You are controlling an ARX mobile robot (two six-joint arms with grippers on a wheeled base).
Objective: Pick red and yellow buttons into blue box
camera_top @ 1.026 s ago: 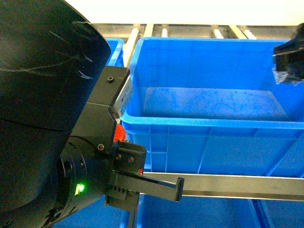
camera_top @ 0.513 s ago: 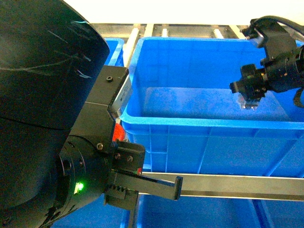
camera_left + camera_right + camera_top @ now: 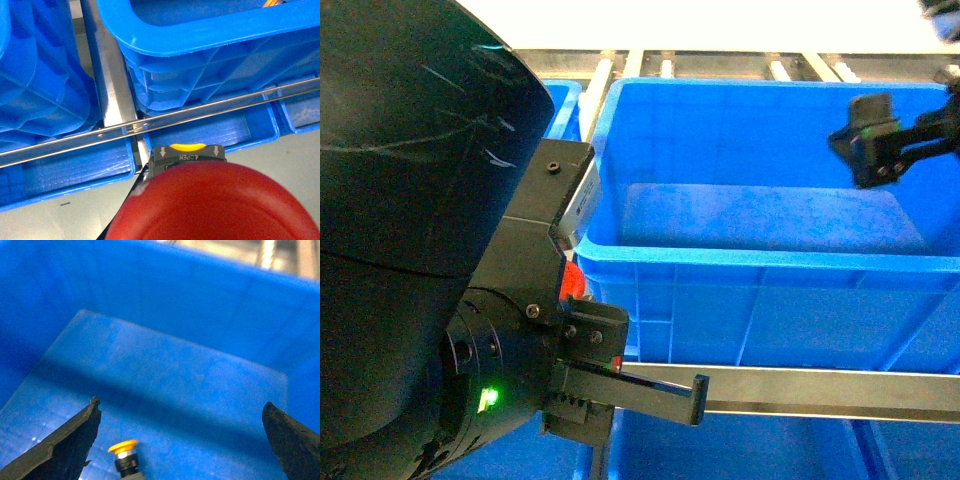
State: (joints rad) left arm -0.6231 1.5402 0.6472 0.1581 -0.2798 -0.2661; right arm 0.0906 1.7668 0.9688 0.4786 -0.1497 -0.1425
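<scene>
The red button's domed cap (image 3: 215, 205) fills the bottom of the left wrist view, with a grey collar marked OPEN (image 3: 189, 155) beyond it. My left gripper (image 3: 620, 380) is shut on it, low beside the near left corner of the blue box (image 3: 740, 258); a sliver of red (image 3: 570, 282) shows there. My right gripper (image 3: 875, 140) hangs open over the box's far right side. In the right wrist view its fingers (image 3: 75, 440) are spread wide, and the yellow button (image 3: 124, 455) sits free below them on the box floor (image 3: 175, 365). The head view does not show the yellow button.
A metal rail (image 3: 800, 385) runs across in front of the box, with shallow blue trays (image 3: 75, 167) below it. A second blue crate (image 3: 35, 75) stands to the left. Conveyor rollers (image 3: 720, 65) lie behind the box. My left arm's black housing (image 3: 410, 200) blocks the head view's left half.
My right gripper came in over the box holding a button, then opened. The yellow button now lies free. The left arm has not moved.
</scene>
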